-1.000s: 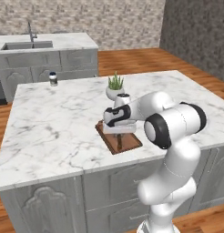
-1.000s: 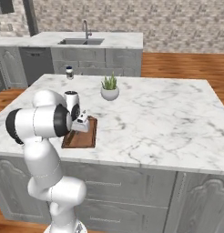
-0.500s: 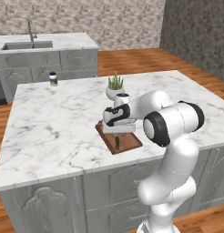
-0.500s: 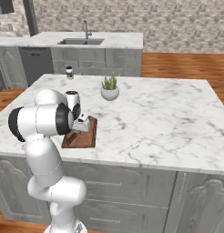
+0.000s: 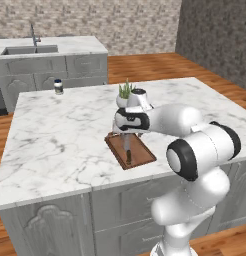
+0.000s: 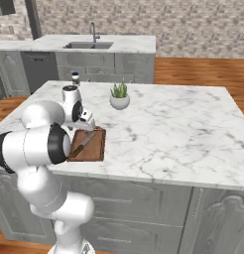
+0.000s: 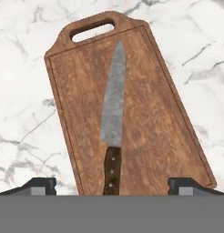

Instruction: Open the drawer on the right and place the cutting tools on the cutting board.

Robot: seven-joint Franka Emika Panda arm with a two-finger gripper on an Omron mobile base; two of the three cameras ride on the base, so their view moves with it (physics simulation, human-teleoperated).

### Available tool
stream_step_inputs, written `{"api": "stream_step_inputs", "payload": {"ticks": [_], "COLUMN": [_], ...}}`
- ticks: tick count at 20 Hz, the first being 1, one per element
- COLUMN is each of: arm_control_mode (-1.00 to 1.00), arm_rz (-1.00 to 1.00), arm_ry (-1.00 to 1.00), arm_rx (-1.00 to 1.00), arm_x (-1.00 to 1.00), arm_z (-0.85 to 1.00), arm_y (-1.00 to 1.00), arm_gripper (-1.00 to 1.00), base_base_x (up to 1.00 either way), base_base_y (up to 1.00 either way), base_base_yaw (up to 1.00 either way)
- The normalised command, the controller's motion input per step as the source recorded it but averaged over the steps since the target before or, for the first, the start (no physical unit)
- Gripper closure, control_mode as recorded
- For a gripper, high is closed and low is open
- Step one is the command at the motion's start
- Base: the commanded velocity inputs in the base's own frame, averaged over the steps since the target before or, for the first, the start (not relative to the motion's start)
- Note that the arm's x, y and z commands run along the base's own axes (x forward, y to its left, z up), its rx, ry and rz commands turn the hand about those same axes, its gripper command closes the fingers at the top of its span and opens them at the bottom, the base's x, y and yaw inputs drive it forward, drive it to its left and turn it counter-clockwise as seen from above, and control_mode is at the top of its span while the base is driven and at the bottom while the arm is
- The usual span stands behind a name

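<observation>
Apparently the knife (image 7: 113,132) has just been set down: it lies flat along the cutting board (image 7: 150,113), blade toward the board's slotted handle end and dark handle toward the hand, and the gripper (image 7: 113,185) hangs right above it with its two finger tips spread wide to either side, holding nothing. That spread suits a release, since the tips clear the knife handle on both sides. Taking the counter from left to right of the board: a small dark-lidded jar (image 5: 58,86) stands far off to the left near the island's back edge, then the board near the front edge, then a potted plant (image 5: 125,96) in a white bowl just behind it. Both base views give this layout and the arm bent over the board. From the hand camera comes the knife's exact lie and the parted tips, which the arm hides elsewhere. I can make out neither peeler nor open drawer, so the second tool seems yet to be fetched.
</observation>
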Motion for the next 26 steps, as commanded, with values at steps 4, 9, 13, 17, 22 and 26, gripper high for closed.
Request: {"api": "stream_step_inputs", "payload": {"ticks": [4, 9, 13, 17, 22, 26], "arm_control_mode": [-1.0, -1.0, -1.0, 1.0, 1.0, 1.0], "arm_rz": [-0.07, -0.09, 0.0, 0.0, 0.0, 0.0], "arm_ry": [-0.32, -0.3, -0.02, 0.0, 0.0, 0.0], "arm_rx": [0.0, 0.0, 0.0, 0.0, 0.0, 0.0], "arm_x": [-0.99, -0.83, -0.03, -0.22, 0.0, 0.0], "arm_z": [0.48, 0.47, 0.01, -0.01, 0.0, 0.0], "arm_y": [-0.15, -0.23, 0.0, -0.22, 0.0, 0.0], "arm_gripper": [-1.0, -1.0, -1.0, -1.0, -1.0, -1.0], "base_base_x": [0.0, 0.0, 0.0, -0.1, -0.28, -0.31], "base_base_y": [0.0, 0.0, 0.0, -0.22, -1.0, -1.0], "base_base_yaw": [0.0, 0.0, 0.0, 0.0, 0.0, 0.0]}}
